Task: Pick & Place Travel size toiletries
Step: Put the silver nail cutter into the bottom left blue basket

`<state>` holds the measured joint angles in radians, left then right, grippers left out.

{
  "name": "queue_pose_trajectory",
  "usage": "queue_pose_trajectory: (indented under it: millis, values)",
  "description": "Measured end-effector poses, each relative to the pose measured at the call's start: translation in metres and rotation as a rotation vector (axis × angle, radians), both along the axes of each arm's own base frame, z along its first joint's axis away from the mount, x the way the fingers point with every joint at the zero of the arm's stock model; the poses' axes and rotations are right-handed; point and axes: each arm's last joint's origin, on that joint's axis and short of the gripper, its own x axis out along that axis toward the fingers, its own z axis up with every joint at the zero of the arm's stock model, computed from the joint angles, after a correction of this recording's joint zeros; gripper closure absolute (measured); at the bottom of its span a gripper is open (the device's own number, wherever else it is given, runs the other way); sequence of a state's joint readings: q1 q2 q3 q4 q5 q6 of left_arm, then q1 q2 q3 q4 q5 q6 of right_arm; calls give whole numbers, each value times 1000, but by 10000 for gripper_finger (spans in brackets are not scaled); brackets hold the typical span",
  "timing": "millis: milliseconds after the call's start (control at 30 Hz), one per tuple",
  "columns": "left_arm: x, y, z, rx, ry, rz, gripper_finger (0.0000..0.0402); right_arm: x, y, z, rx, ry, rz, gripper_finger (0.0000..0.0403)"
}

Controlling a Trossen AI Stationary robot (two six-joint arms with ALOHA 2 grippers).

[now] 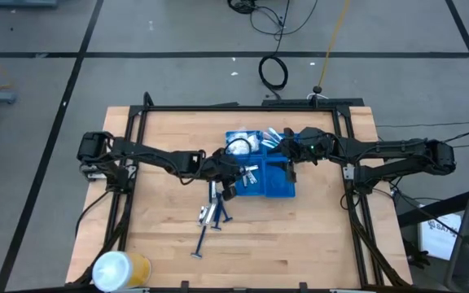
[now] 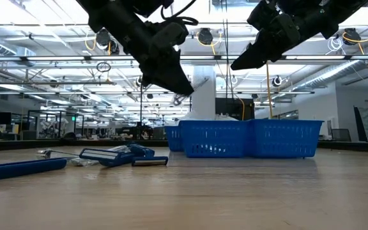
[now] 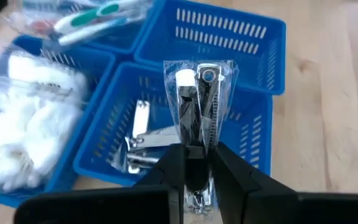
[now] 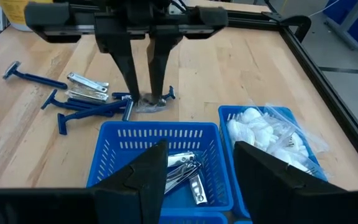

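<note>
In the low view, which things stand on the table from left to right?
Long blue razor → heap of blue razors → blue basket tray.

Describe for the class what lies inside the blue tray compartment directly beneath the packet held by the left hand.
Inside that compartment, several silver nail clippers lie loose. The held packet and the left hand cover part of its floor.

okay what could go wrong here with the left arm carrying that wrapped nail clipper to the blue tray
1. The left gripper pinches only the end of the wrapped nail clipper, so the slick wrapper could slip out before release.
2. It hangs near the blue tray wall; an early drop might catch the rim or land on the table.
3. The right gripper hovers open over the same tray, so the arms could crowd each other.
</note>
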<state>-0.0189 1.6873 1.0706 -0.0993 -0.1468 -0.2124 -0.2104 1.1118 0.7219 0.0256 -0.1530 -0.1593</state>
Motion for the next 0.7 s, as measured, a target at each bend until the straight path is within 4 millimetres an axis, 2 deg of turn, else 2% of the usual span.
queue_pose_trajectory:
  millis: [367, 700]
  values:
    - [5, 0, 1, 1, -53, -22, 357, 0, 0, 0, -3, -1, -1, 232]
    - [13, -1, 14, 11, -200, -62, 363, 0, 0, 1, -4, -8, -2, 232]
